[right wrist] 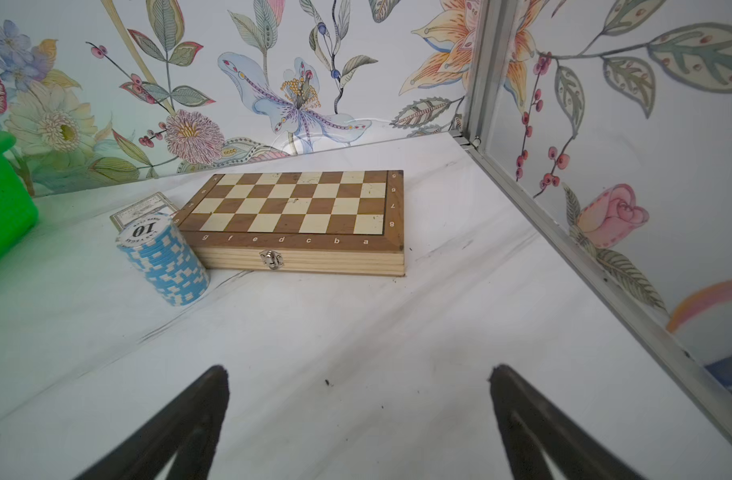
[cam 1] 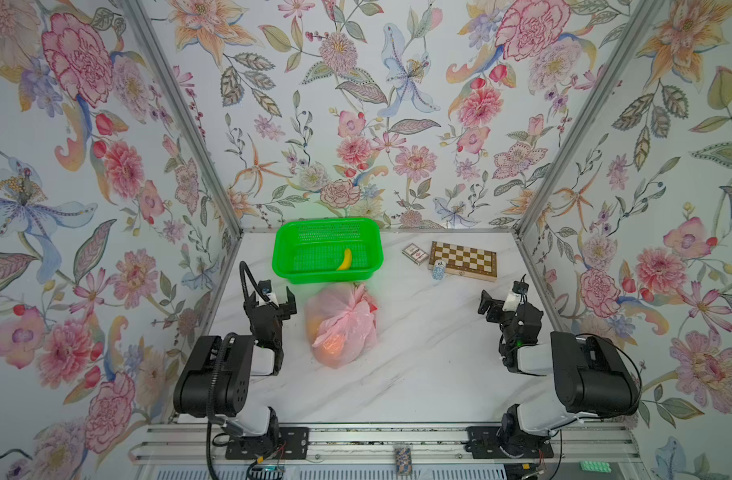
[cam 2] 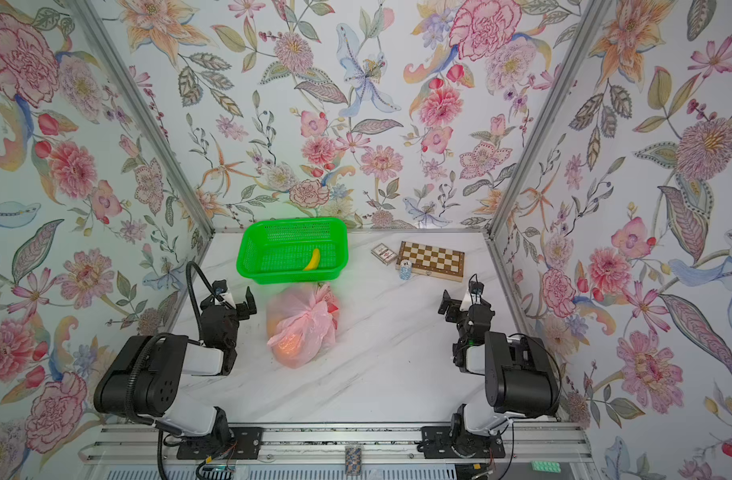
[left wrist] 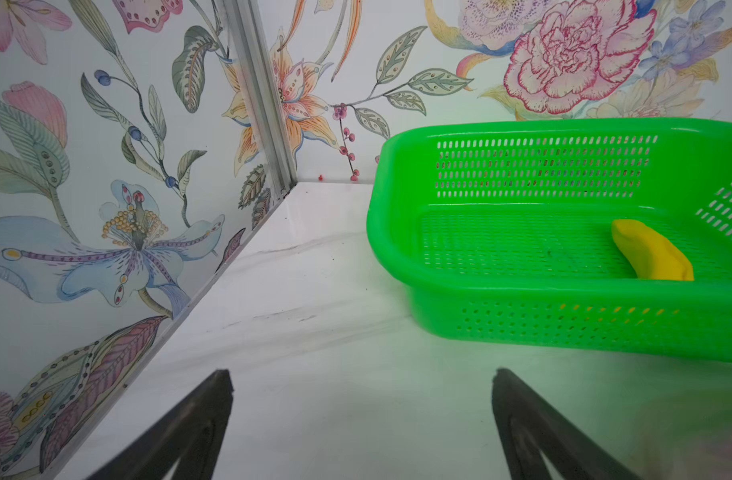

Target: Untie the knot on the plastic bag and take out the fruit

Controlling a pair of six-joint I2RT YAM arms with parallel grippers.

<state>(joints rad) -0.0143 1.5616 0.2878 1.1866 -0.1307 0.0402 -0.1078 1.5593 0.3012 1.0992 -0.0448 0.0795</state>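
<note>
**Top views.** In both top views the bag point(cam 1: 342, 332) point(cam 2: 304, 332) is lying on the table point(cam 1: 422, 365) between the two grippers, just off the inner side of the left gripper point(cam 1: 271, 296) point(cam 2: 230, 300). It is well apart from the right gripper point(cam 1: 503, 301) point(cam 2: 464, 301). The knot point(cam 1: 356, 311) point(cam 2: 314, 312) is sitting tied on the bag's upper side. The fruit point(cam 1: 331, 348) point(cam 2: 287, 351) is showing as orange shapes through the pink film. A basket point(cam 1: 327, 277) point(cam 2: 291, 277) is standing just beyond the bag, ahead of the left gripper and to its inner side, with a banana point(cam 1: 345, 259) point(cam 2: 312, 259) lying in it. Whether basket and bag are touching cannot be told. Ahead of the right gripper a chessboard point(cam 1: 464, 259) point(cam 2: 433, 259), a chip stack point(cam 1: 438, 270) point(cam 2: 405, 270) and a card box point(cam 1: 415, 253) point(cam 2: 384, 252) are lying together. Both grippers are hanging released, with jaws spread wide.

**Left wrist view.** The left gripper point(left wrist: 362, 371) is holding its fingers point(left wrist: 208, 419) far apart over bare table point(left wrist: 314, 291), grasping nothing. The basket point(left wrist: 564, 328) is standing ahead and to the inner side, with the banana point(left wrist: 651, 253) resting on its floor.

**Right wrist view.** The right gripper point(right wrist: 358, 368) is likewise spread wide over bare table, grasping nothing. The closed chessboard point(right wrist: 298, 203) is lying straight ahead. The chip stack point(right wrist: 165, 266) is standing against its near inner corner, and the card box point(right wrist: 144, 208) is lying behind the stack. A basket corner point(right wrist: 2, 199) is showing farther to the inner side.
</note>
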